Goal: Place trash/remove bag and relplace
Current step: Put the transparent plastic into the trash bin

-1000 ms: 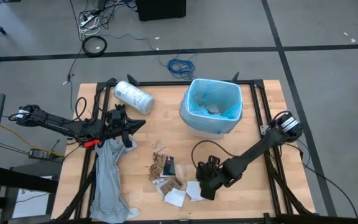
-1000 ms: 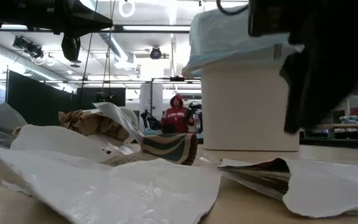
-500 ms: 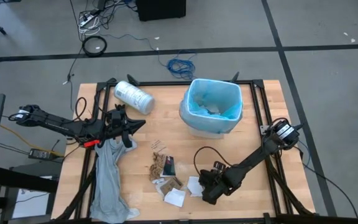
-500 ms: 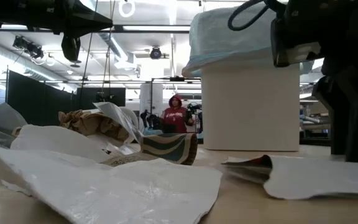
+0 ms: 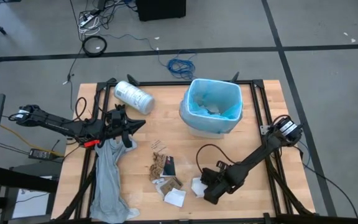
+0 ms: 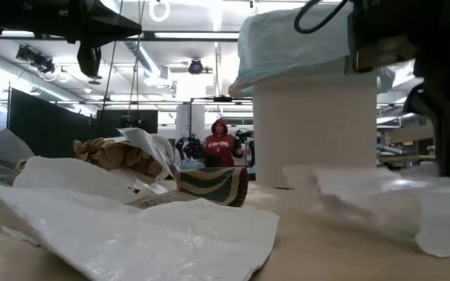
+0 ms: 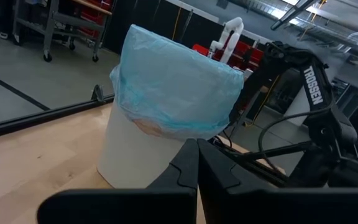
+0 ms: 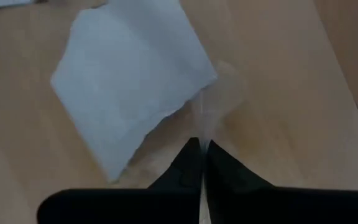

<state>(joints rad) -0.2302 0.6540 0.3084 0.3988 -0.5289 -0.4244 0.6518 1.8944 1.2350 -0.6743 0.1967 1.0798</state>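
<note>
The white bin lined with the light-blue bag stands at the table's far middle. Trash lies near the front: brown wrappers and a dark packet, a white paper and a white paper scrap. My right gripper points steeply down at that scrap's right side, shut on clear plastic film beside it. My left gripper hangs level at the table's left, shut, with nothing between its fingers. The grey liner sheet lies below it; I cannot tell whether they touch. My right gripper pinches the clear plastic film beside the white paper scrap between its two fingertips, coming from above and pointing steeply down. The scrap spreads away from the fingers, low over the wood; in the low view it shows blurred.
A white printed roll lies at the far left. A large white sheet fills the low view's foreground. Black frame rails border the table. Bare wood lies between the bin and my right arm. A person stands far off.
My right gripper has shut on the clear plastic film beside the white scrap, sinking a little and rolling its wrist. The scrap, flat on the table a second ago, has been shifted.
</note>
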